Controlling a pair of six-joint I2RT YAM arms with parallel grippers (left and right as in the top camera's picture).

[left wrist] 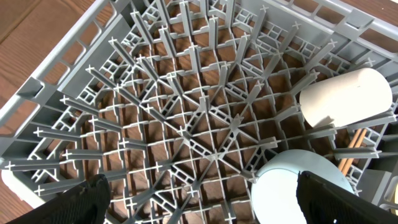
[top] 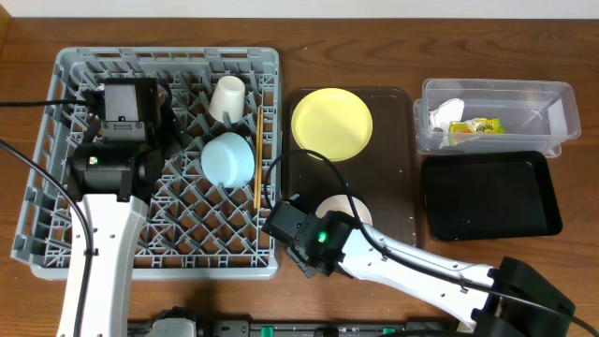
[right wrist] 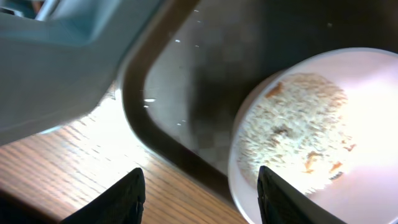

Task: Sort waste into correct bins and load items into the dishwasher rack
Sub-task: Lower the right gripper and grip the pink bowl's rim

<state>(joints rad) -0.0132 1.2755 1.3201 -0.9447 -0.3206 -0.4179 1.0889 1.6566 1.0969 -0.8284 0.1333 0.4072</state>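
Note:
The grey dishwasher rack (top: 56,140) holds the cream cup (top: 227,97), the light blue bowl (top: 227,159) and the wooden chopsticks (top: 257,154). My left gripper (left wrist: 199,199) is open over the rack's pegs, beside the blue bowl (left wrist: 292,186) and the cup (left wrist: 345,96). The yellow plate (top: 331,123) lies on the brown serving tray (top: 393,187). The small white bowl (right wrist: 323,137) holds beige crumbs (right wrist: 292,130). My right gripper (right wrist: 199,199) is open at the bowl's left rim, over the tray edge. The clear tub (top: 552,98) holds the tissue (top: 445,114) and the wrapper (top: 475,126).
The glossy black tray (top: 490,195) lies right of the serving tray, below the clear tub. The rack's side wall (right wrist: 62,56) stands close left of my right gripper. Wooden table (right wrist: 93,180) shows under it.

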